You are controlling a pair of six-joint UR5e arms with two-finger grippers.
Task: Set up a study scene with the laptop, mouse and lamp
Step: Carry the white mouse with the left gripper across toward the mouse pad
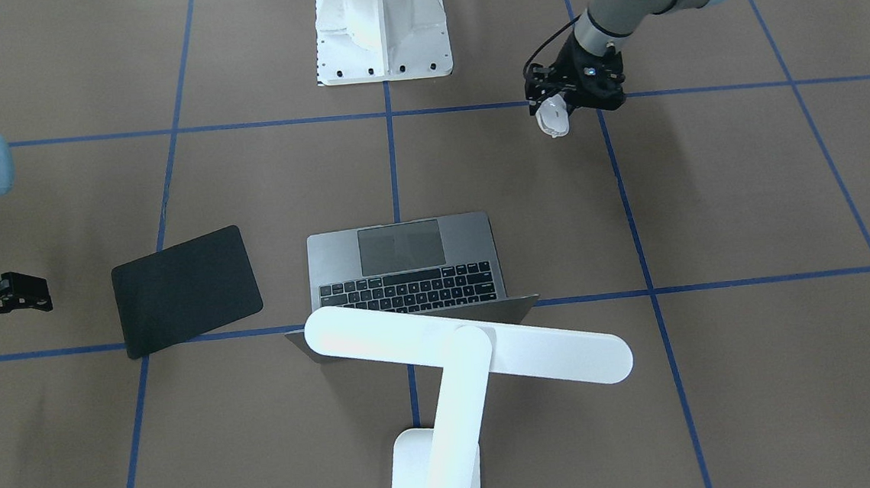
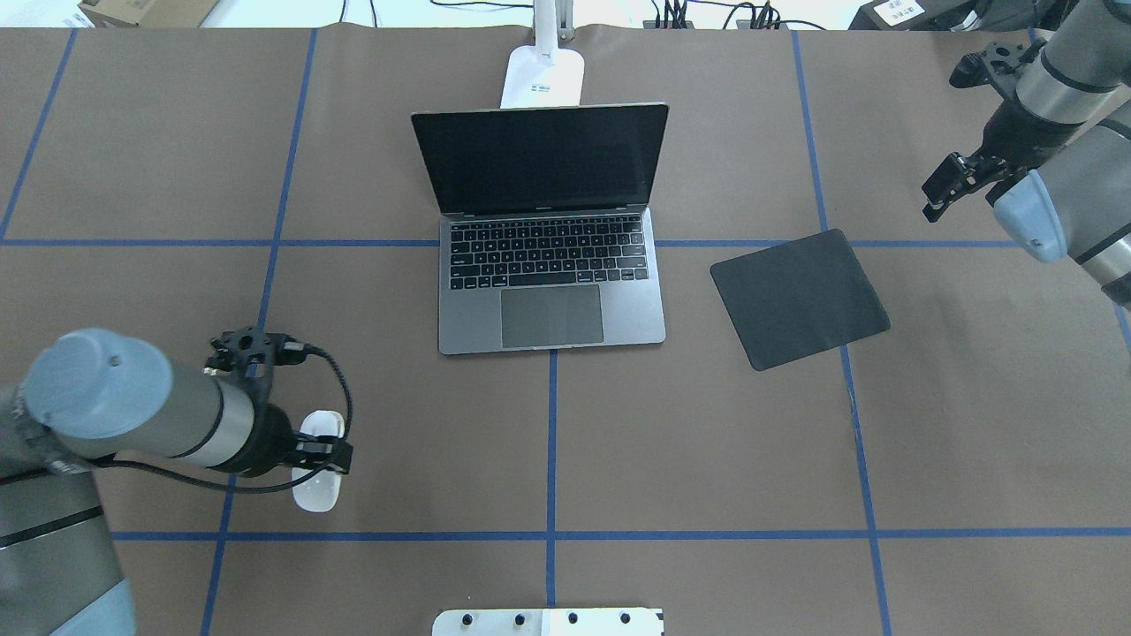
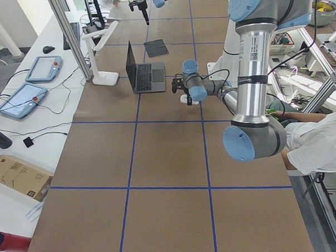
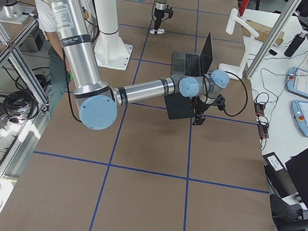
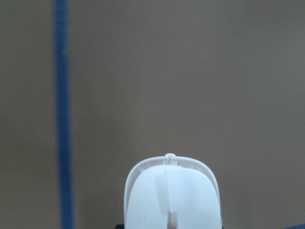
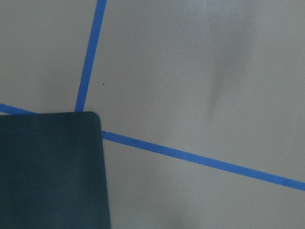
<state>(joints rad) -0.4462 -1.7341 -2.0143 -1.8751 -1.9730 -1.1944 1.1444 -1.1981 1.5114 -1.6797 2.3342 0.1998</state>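
Note:
The grey laptop (image 2: 629,307) stands open at the table's middle, screen toward the far edge; it also shows in the front view (image 1: 328,255). The white lamp (image 1: 465,345) stands behind it, its bar head over the screen, its base (image 2: 543,78) at the far edge. My left gripper (image 2: 325,455) is shut on the white mouse (image 2: 316,490), low over the table at the near left, far from the laptop. The mouse also shows in the front view (image 1: 553,117) and fills the bottom of the left wrist view (image 5: 171,195). My right gripper (image 2: 944,190) is open and empty, at the far right beyond the mat.
A flat black mat (image 2: 800,299) lies right of the laptop, turned askew; its corner shows in the right wrist view (image 6: 47,171). The white robot pedestal (image 1: 381,26) stands at the near edge. An operator sits beside the table in the left side view (image 3: 319,141).

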